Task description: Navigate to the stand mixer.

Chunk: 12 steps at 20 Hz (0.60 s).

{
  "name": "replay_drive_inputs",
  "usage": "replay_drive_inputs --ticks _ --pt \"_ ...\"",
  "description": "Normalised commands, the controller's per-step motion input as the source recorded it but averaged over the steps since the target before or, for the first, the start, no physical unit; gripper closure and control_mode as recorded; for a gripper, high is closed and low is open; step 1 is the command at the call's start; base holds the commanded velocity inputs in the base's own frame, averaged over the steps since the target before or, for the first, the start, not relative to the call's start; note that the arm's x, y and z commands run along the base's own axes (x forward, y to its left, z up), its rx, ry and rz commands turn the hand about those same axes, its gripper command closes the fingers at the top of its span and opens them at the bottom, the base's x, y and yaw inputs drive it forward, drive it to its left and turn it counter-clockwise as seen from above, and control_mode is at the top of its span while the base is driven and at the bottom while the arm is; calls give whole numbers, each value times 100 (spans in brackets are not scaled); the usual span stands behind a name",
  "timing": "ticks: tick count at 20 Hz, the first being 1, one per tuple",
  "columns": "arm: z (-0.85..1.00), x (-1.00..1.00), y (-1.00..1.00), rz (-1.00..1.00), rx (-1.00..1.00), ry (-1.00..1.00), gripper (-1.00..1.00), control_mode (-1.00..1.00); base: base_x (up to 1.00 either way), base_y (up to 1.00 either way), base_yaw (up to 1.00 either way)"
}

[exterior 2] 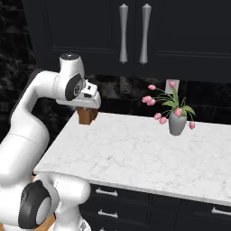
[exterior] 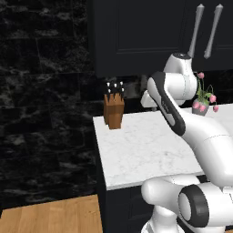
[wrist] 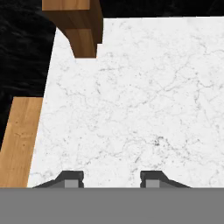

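The stand mixer is out of view. My gripper [wrist: 111,179] hangs above the left part of a white marble counter [wrist: 144,100], open, with nothing between its two dark fingertips. In the right base view the hand [exterior 2: 90,98] sits at the end of the folded arm, just in front of a wooden knife block [exterior 2: 86,115]. From the hand camera the knife block [wrist: 76,22] lies ahead at the counter's far left corner.
The knife block [exterior: 113,111] stands at the counter's [exterior: 141,154] back left. A grey vase of pink tulips [exterior 2: 177,122] stands at the back right. Dark upper cabinets with silver handles [exterior 2: 144,34] hang above. Wooden floor [exterior: 50,216] and a black marble wall [exterior: 41,91] lie left.
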Motion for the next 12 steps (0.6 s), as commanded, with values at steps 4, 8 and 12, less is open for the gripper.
replay_drive_inputs --ticks 4,8,12 --pt "0 0 0 0 0 0 -100 100 0 0 0" --pt "0 0 0 0 0 0 -100 100 -39 -8 -1" --pt "0 0 0 0 0 0 -100 100 -43 -9 -1"
